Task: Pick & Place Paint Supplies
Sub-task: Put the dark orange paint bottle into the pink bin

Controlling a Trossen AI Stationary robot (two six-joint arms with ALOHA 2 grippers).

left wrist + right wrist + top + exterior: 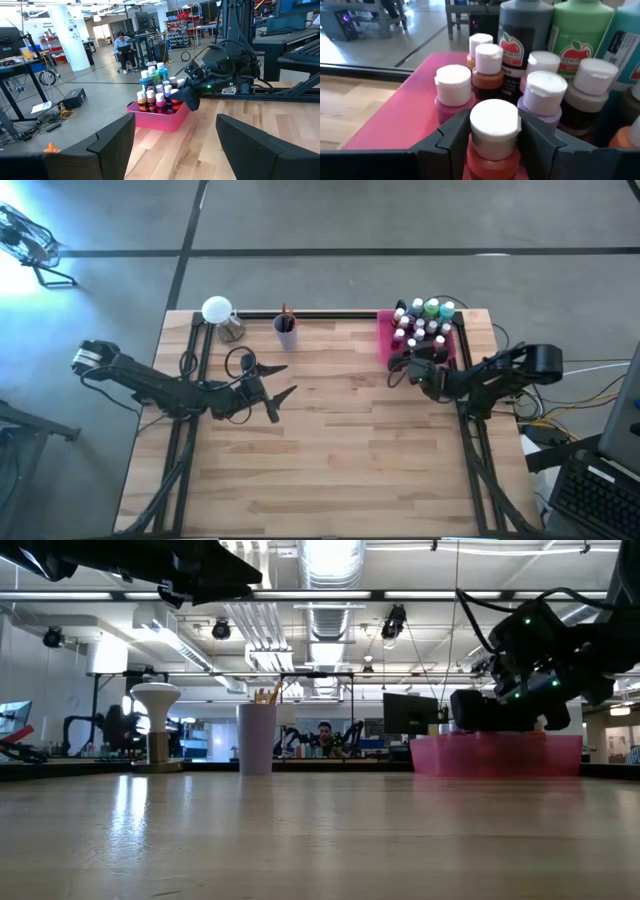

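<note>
My right gripper [494,145] sits at the pink tray [386,340], up at two o'clock on the table [330,450], fingers set around a red white-capped bottle [495,131] among the other paint bottles [425,320]. My left gripper [280,380] waits with its fingers apart at ten o'clock, holding nothing.

Grey concrete floor [330,220], ceiling strip lights [330,555], white pillar [70,37].
</note>
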